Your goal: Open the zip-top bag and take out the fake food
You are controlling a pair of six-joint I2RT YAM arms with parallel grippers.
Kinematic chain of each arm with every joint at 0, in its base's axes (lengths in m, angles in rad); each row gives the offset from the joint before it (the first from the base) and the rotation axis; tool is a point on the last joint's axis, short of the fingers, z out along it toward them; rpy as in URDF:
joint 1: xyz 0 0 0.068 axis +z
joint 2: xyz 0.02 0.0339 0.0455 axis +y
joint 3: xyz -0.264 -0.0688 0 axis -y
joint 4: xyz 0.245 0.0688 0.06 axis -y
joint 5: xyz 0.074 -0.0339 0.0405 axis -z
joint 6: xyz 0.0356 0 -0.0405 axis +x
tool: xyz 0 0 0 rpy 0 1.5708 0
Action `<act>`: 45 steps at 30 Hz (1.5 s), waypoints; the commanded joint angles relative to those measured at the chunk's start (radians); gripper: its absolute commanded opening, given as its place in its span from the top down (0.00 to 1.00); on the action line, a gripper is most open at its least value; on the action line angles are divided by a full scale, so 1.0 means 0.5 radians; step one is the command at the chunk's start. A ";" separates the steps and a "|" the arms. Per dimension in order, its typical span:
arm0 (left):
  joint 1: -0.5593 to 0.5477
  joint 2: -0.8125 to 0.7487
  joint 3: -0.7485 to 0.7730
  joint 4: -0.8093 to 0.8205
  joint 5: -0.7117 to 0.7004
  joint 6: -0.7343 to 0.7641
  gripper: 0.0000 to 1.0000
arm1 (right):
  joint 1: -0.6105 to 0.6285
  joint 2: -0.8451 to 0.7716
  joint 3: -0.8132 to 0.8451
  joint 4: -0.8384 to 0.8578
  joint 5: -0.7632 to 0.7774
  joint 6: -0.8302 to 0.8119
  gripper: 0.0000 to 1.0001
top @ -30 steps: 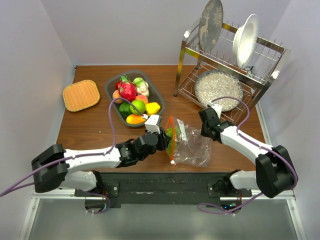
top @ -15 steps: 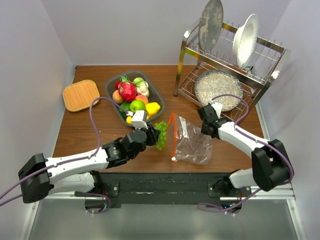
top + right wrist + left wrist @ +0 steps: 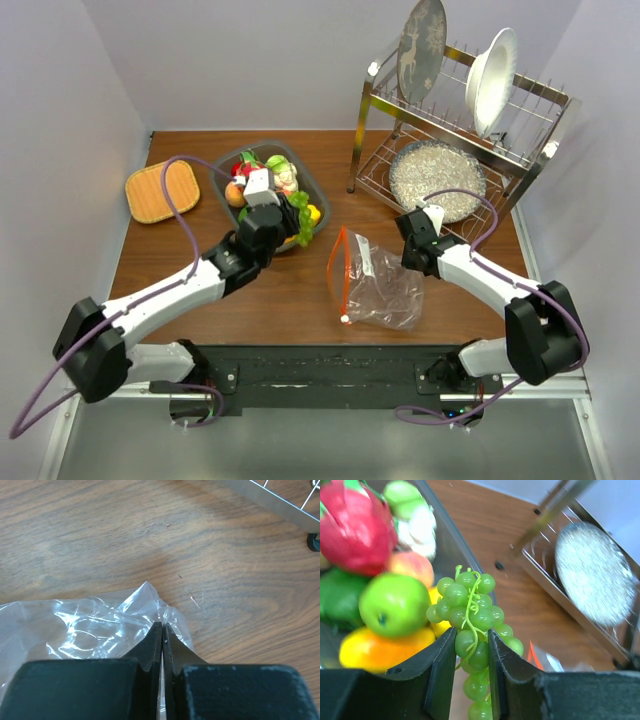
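Your left gripper (image 3: 471, 637) clamps the glossy green grape bunch (image 3: 470, 607) over the fruit bin (image 3: 445, 545) — your right gripper (image 3: 161, 630) pinches a corner of the crinkly clear zip-top bag (image 3: 385, 290), which lies open-mouthed on the table (image 3: 180, 270).

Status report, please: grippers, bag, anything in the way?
Left gripper shut on grapes, at the fruit tub. Right gripper shut on bag corner. Bag open, looks empty. Nothing blocking.

The fake grapes (image 3: 472, 625) were pale green, the zip-top bag (image 3: 385, 295) clear with an orange-red strip (image 3: 346, 282), the surface (image 3: 190, 265) brown wood-grain, the mat (image 3: 162, 190) woven tan, the tub (image 3: 308, 183) grey, and the rack's pan (image 3: 437, 178) speckled grey
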 commanded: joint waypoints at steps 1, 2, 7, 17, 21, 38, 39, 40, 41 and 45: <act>0.128 0.241 0.263 0.114 0.038 0.119 0.66 | -0.002 -0.046 0.022 0.008 -0.032 0.025 1.00; 0.143 0.336 0.331 0.114 0.016 0.109 0.66 | -0.002 -0.049 0.022 0.008 -0.035 0.025 1.00; 0.162 0.610 0.481 0.166 -0.119 0.054 0.66 | -0.005 -0.067 0.019 0.020 -0.081 0.013 1.00; 0.284 1.012 0.653 0.283 -0.064 0.189 0.62 | -0.005 -0.107 0.068 -0.038 -0.069 -0.024 1.00; 0.382 1.043 0.663 0.371 0.151 0.272 0.52 | -0.005 -0.113 0.074 -0.038 -0.072 -0.027 1.00; 0.374 0.617 0.595 0.221 0.645 0.431 0.00 | -0.023 -0.110 0.150 -0.133 -0.035 -0.086 0.42; 0.358 0.583 0.577 0.182 0.660 0.428 0.00 | -0.026 -0.141 0.160 -0.139 -0.035 -0.089 0.38; 0.340 0.549 0.555 0.163 0.663 0.419 0.00 | -0.026 -0.153 0.160 -0.148 -0.044 -0.089 0.32; 0.291 0.473 0.513 0.139 0.660 0.410 0.00 | -0.026 -0.174 0.172 -0.179 -0.050 -0.092 0.30; 0.086 0.252 0.347 0.019 0.517 0.401 0.00 | -0.029 -0.322 0.190 -0.231 -0.154 -0.110 0.25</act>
